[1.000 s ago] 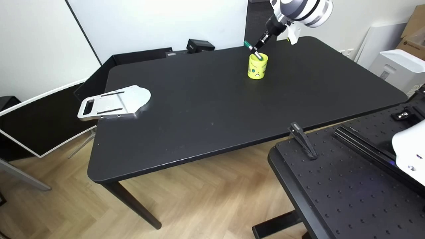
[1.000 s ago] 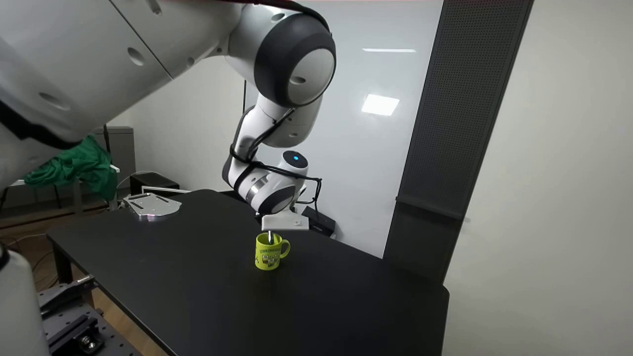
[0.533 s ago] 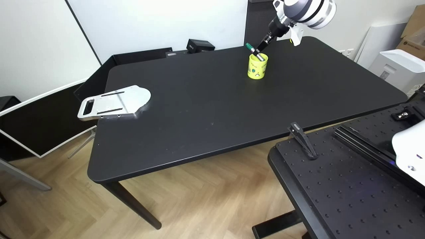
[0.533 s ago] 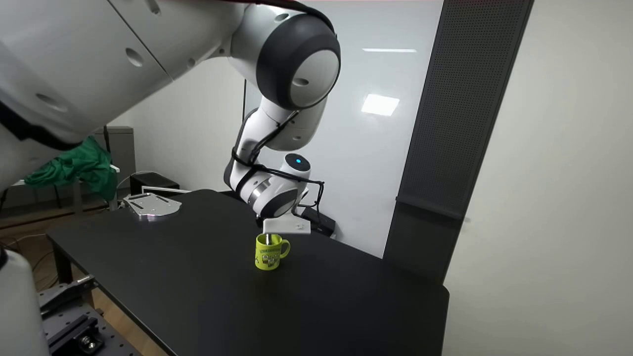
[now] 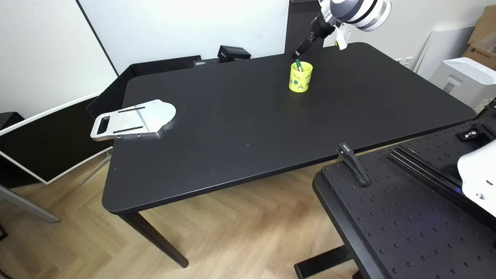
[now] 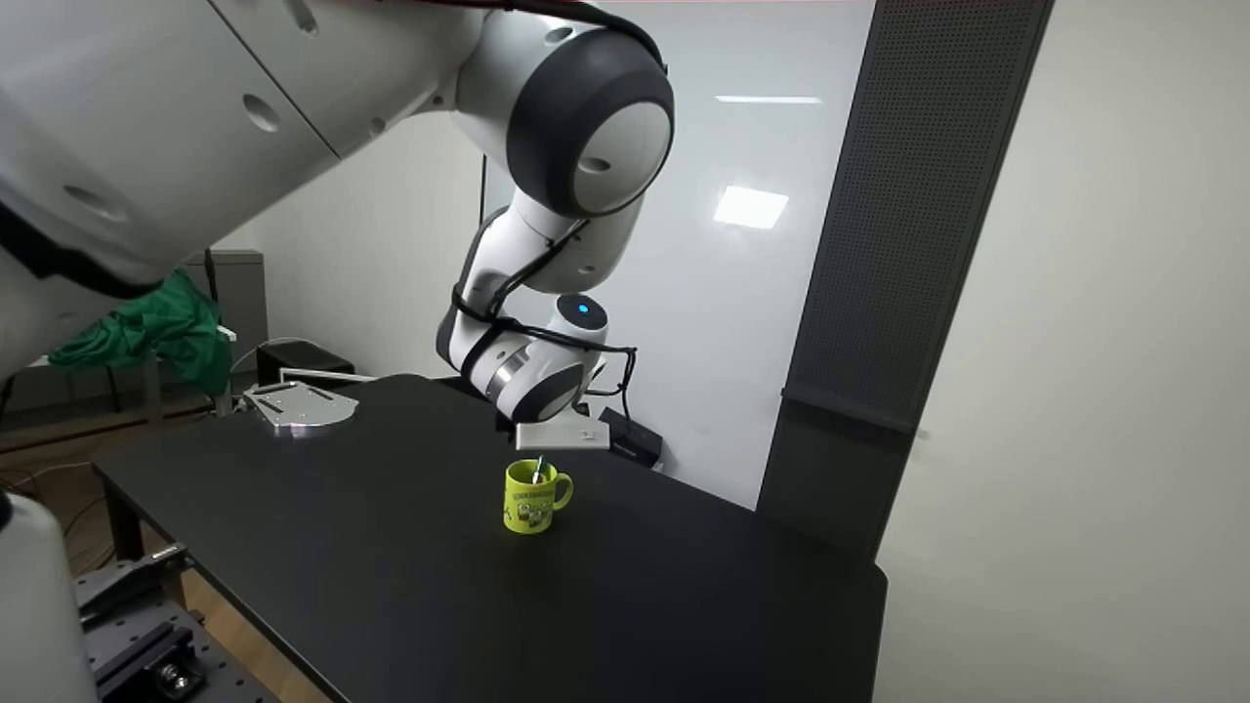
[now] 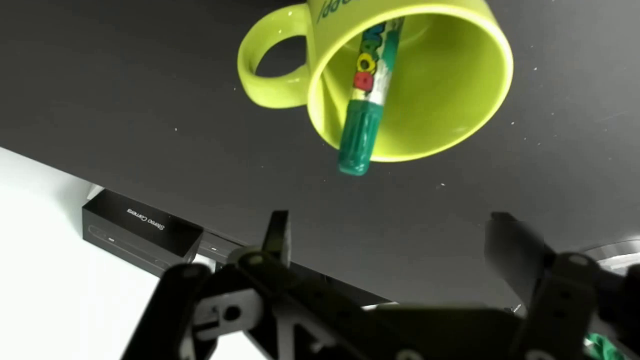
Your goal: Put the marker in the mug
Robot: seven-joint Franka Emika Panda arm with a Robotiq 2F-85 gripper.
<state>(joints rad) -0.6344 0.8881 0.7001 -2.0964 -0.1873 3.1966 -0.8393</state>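
The yellow mug (image 5: pixel 299 82) stands upright on the black table, and its handle shows in the wrist view, where the mug (image 7: pixel 450 90) fills the upper part. Inside it leans the marker (image 7: pixel 360 132), its green end poking out over the rim and its lower end down in the cup. In an exterior view the tip of the marker (image 6: pixel 539 467) also rises above the rim. My gripper (image 7: pixel 390 214) is open, its fingers wide apart with only table seen between them, just off the marker's green end. In an exterior view the gripper (image 5: pixel 295 56) hangs right above the mug.
A silver flat plate with a handle (image 5: pixel 133 118) lies at the table's far end from the mug. Behind the table's back edge sits a black box (image 5: pixel 233 53), lettered in the wrist view. A dark perforated workbench (image 5: pixel 387 217) adjoins the table's front edge.
The gripper has opened and let go of the marker, which has dropped deeper into the mug and stands steeper. The arm dipped slightly, then rose a little. The mug has stayed put.
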